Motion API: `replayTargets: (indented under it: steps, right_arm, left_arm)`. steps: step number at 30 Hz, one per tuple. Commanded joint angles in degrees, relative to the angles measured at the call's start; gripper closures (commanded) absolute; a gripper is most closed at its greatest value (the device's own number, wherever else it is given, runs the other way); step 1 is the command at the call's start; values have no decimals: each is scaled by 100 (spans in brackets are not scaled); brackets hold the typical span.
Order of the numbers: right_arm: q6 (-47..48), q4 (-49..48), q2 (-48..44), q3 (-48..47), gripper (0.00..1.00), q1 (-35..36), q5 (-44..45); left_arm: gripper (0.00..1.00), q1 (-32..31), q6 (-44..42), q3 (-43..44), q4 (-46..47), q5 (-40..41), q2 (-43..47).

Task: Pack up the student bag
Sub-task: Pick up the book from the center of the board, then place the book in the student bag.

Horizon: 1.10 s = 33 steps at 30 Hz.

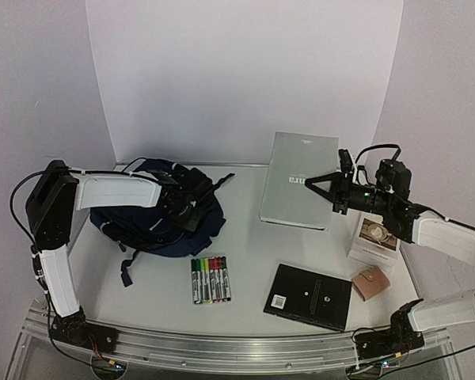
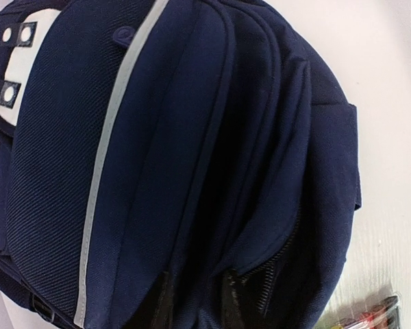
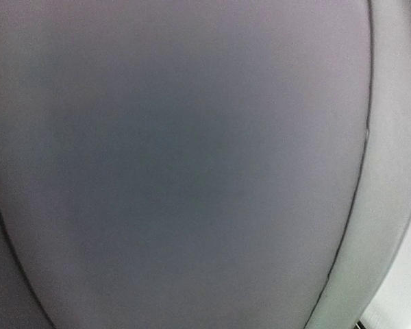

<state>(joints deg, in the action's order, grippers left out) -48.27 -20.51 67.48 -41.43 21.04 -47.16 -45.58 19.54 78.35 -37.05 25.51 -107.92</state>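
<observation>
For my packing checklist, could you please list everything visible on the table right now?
backpack: one, dark navy, left side
marker pack: one, mixed colours, in front of the backpack
notebook: one, grey, back centre
book: one, black, front right
box: one, white and brown, right side
pouch: one, tan, right of the book
left gripper: one, black, on the backpack
right gripper: one, black, over the notebook

I see left arm (image 1: 115, 191) and right arm (image 1: 451, 237): white link shells, black joints, loose black cables. Right end effector (image 1: 310, 183) black, green LED behind.
</observation>
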Motion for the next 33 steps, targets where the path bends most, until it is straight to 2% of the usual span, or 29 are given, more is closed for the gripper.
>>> replayTargets:
  steps: [1,3,5,10,14,20,26,33]
  right_arm:
    - [-21,-391,-142,-6,67,14,35]
    - [-24,-392,-114,-8,67,13,40]
    - [-25,-392,-83,-19,67,14,40]
    - [-82,-392,-68,-48,68,13,22]
    - [-283,-392,-76,-72,67,20,38]
    - [-750,-392,208,-109,67,165,96]
    - [-904,-422,887,-207,68,831,267]
    - [-1410,-917,1711,-246,68,1409,374]
  left_arm:
    - [85,53,-202,-47,381,-193,91]
    - [95,56,-256,-210,668,-566,228]
    - [100,58,-274,-282,814,-738,316]
    - [100,51,-238,-44,581,-462,557]
    - [100,24,-372,206,598,-350,1072]
    - [100,21,-754,588,959,-1457,1649]
    - [100,23,-748,1108,793,-1957,1767]
    - [100,15,-645,1087,1096,-2611,2086]
